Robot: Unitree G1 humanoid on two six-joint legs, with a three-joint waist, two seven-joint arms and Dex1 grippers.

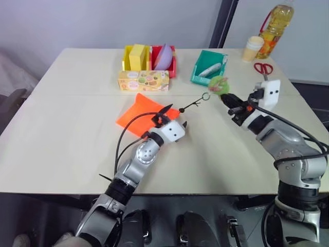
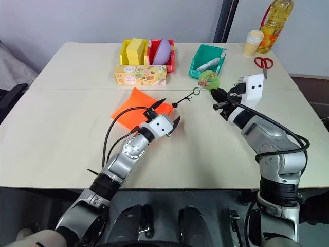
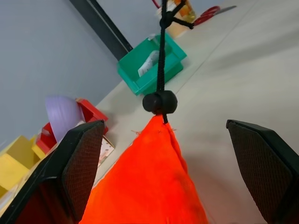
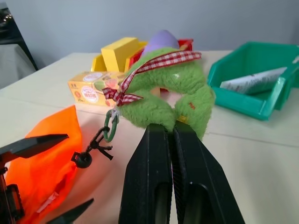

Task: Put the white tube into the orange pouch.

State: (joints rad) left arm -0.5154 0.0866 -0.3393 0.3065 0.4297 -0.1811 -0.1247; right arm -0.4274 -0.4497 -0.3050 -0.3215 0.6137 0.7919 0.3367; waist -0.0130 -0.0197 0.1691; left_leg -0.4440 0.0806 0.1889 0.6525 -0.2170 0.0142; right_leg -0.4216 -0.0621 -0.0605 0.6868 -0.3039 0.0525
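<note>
The orange pouch [image 1: 143, 114] lies flat at the table's middle, with one corner lifted toward its dark cord [image 1: 194, 103]. That cord runs taut up to a fuzzy green tag [image 4: 163, 88] with a checked ribbon. My right gripper [image 4: 170, 129] is shut on the tag, holding it above the table. Open at the pouch's cord corner is my left gripper [image 3: 164, 125], one finger [image 3: 79, 158] on each side of the fabric and apart from it. The white tube [image 1: 211, 69] lies in the green bin [image 1: 198, 74] behind.
At the back stand a yellow bin [image 1: 134, 56], a red bin holding a purple bowl [image 1: 163, 55], and a printed snack box [image 1: 143, 81]. Red scissors [image 1: 263, 67], a paper cup [image 1: 252, 48] and an oil bottle [image 1: 275, 27] sit at the far right.
</note>
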